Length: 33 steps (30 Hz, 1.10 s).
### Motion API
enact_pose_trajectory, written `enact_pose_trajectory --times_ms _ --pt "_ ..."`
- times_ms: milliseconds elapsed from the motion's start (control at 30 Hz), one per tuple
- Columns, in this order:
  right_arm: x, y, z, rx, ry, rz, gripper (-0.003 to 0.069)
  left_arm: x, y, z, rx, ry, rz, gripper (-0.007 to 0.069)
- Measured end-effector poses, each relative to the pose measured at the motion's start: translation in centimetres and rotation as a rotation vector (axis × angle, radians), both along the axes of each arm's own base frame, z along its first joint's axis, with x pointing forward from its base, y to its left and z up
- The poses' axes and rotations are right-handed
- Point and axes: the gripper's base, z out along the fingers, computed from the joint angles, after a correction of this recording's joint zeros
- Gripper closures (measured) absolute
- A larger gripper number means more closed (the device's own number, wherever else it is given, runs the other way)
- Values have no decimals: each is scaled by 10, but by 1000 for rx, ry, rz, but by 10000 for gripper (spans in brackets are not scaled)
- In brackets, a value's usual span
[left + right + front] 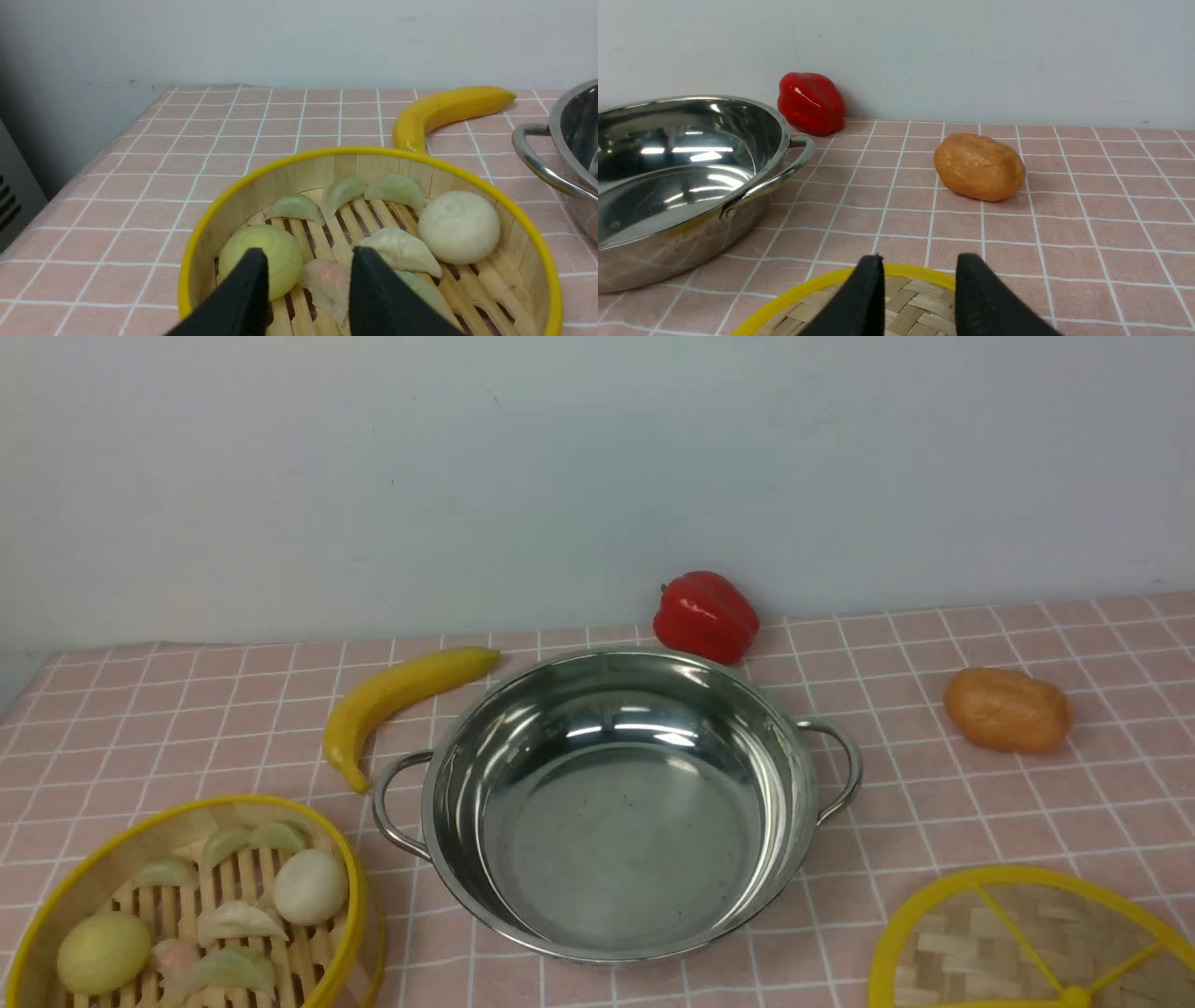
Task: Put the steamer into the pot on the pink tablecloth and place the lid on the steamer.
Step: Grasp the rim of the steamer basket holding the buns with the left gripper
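Front view, nearest edge: steamer (201, 801), left corner, beside the pot's left handle, holding dumplings and buns; lid (980, 943), right corner, flat. Left gripper (309, 252) over the steamer, jaws apart, gripping nothing; right gripper (920, 256) over the lid, likewise. Centre: pot (616, 840) on pink tablecloth (980, 803). Beyond: banana (392, 695), potato (1008, 709), red pepper (705, 616).

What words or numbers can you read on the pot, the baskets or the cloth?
None: no words, numbers, brands or signs show in any view.
The pot is plain shiny steel.
The steamer and the lid show only bamboo and yellow rims.
The pink tablecloth has only white grid lines.
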Motion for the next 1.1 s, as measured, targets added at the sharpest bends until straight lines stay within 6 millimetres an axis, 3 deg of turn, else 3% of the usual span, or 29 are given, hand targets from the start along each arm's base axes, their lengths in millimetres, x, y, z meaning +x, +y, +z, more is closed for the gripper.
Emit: enact_pose_trajectory --times_ms 933,1100 --pt "0 0 0 0 0 0 417 0 0 0 0 0 0 382" --pt "0 0 0 0 0 0 417 0 2 0 131 24 -8 382"
